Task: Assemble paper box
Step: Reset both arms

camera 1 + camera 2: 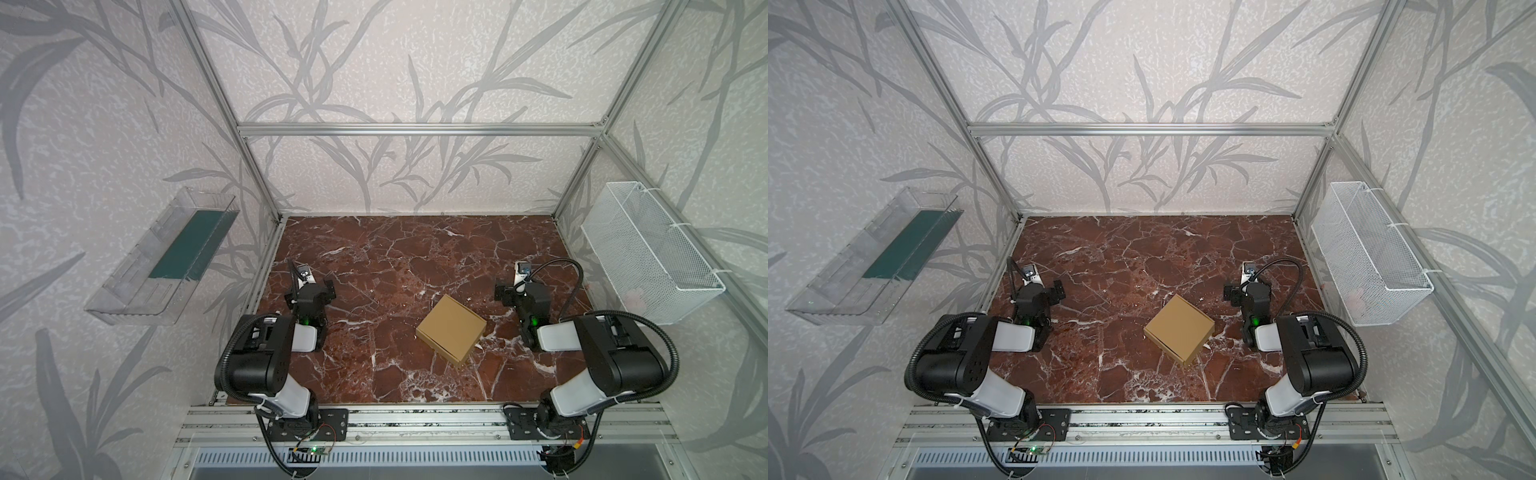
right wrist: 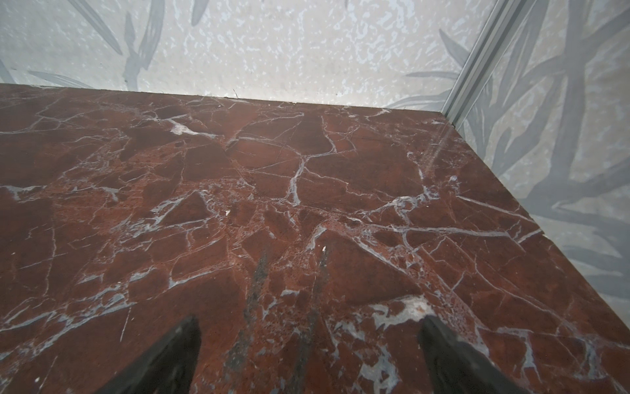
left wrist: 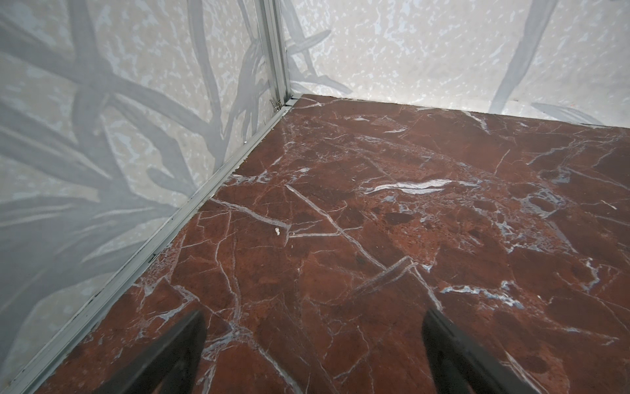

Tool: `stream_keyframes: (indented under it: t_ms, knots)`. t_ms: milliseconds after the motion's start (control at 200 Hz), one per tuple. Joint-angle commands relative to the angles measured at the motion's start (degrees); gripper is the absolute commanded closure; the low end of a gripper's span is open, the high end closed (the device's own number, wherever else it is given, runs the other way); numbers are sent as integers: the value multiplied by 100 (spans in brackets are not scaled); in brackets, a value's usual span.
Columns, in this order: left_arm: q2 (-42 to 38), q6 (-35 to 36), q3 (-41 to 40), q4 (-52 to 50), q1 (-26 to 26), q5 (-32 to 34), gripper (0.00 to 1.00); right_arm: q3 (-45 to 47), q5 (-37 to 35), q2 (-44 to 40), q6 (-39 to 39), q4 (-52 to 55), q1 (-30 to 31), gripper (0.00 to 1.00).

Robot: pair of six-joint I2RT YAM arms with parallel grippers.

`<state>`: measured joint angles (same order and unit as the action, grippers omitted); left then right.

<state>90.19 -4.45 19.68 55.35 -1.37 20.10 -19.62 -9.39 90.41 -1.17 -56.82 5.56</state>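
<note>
The paper box (image 1: 451, 330) (image 1: 1179, 328) is a small square tan cardboard box. It lies shut and flat on the red marble table (image 1: 395, 249), right of the middle and turned cornerwise. My left gripper (image 1: 316, 289) (image 3: 313, 314) hovers low at the table's left side, well away from the box, open and empty. My right gripper (image 1: 517, 293) (image 2: 311, 320) hangs just right of the box's far corner without touching it, also open and empty. Both wrist views show only bare marble between the black fingertips; the box is out of their sight.
A clear plastic tray (image 1: 166, 257) with a dark green insert hangs on the left wall. A white wire-mesh basket (image 1: 648, 253) hangs on the right wall. Aluminium frame posts (image 1: 253, 166) stand at the table's back corners, and patterned walls close three sides.
</note>
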Motion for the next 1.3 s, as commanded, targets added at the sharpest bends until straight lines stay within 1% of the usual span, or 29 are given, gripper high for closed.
stream_keyframes:
  t_ms: [0,185,230,285,385,415,445,475,490,530,580,620,655,670,690,710,765,770,820,855,880,925,945,980,1035,1105,1225,1250,1295]
  knots:
    - [31,135,106,184,-14,75,1,-8,-2,39,-42,-243,-3,1]
    - [32,138,106,187,-16,69,1,-8,-1,37,-46,-243,-3,1]
    - [23,218,98,195,-15,-166,1,-11,-2,38,-42,-242,-3,1]
    - [12,391,86,170,-15,-653,1,-8,3,37,-41,-242,-3,1]
    - [-3,533,-23,346,-14,-1053,1,-14,-2,45,-42,-242,-3,1]
    - [-2,486,-26,353,-9,-997,1,-14,5,39,-48,-245,-3,1]
    - [8,350,-43,420,-7,-577,1,-10,-2,38,-44,-242,2,1]
    - [15,73,-130,598,25,38,1,-10,-2,36,-49,-242,2,1]
    - [9,-45,-202,720,83,128,1,-7,-2,42,-46,-242,-2,1]
    - [-65,-209,-374,880,207,-81,1,-7,-2,40,-42,-247,-2,1]
    - [-14,-114,-365,981,210,-236,1,-12,-2,38,-43,-243,-2,1]
    - [58,209,-290,987,200,-1043,1,-8,1,38,-41,-242,-3,1]
    - [-38,545,-177,555,179,-1905,1,-11,-2,38,-46,-243,-3,1]
    - [-90,642,-137,404,173,-2045,1,-14,-2,45,-49,-242,-3,1]
    - [-149,587,-137,296,178,-1941,1,-9,-2,43,-43,-242,-3,1]
    - [-187,458,-164,298,182,-1598,1,-7,-2,38,-43,-249,-3,1]
    - [-163,-231,-274,583,204,-70,1,-13,-2,37,-48,-247,-2,1]
    - [-153,-258,-308,648,206,-16,1,-10,-2,37,-44,-245,2,1]
    - [7,-132,-581,1412,229,-352,1,-7,-2,43,-48,-247,2,1]
    - [144,107,-604,1695,188,-645,1,-11,-2,42,-42,-246,2,1]
    - [115,264,-560,1554,129,-898,1,-9,-2,40,-45,-246,-2,1]
    - [-18,455,-362,952,102,-1416,1,-8,2,37,-45,-242,-3,1]
    - [-50,498,-261,724,101,-1503,1,-8,-1,38,-45,-249,2,1]
    - [-42,480,-155,505,102,-1459,1,-9,-1,40,-45,-244,4,1]
    - [-15,388,-14,314,105,-1153,1,35,-2,31,-41,-329,-2,1]
    - [-10,298,123,61,109,-860,1,281,25,70,-58,-866,3,1]
    - [-2,287,159,9,110,-840,1,650,309,173,-171,-1673,15,1]
    - [-14,279,165,-25,116,-837,1,693,225,208,-148,-1762,19,1]
    - [-16,288,161,-10,110,-833,1,730,-261,229,33,-1844,19,1]
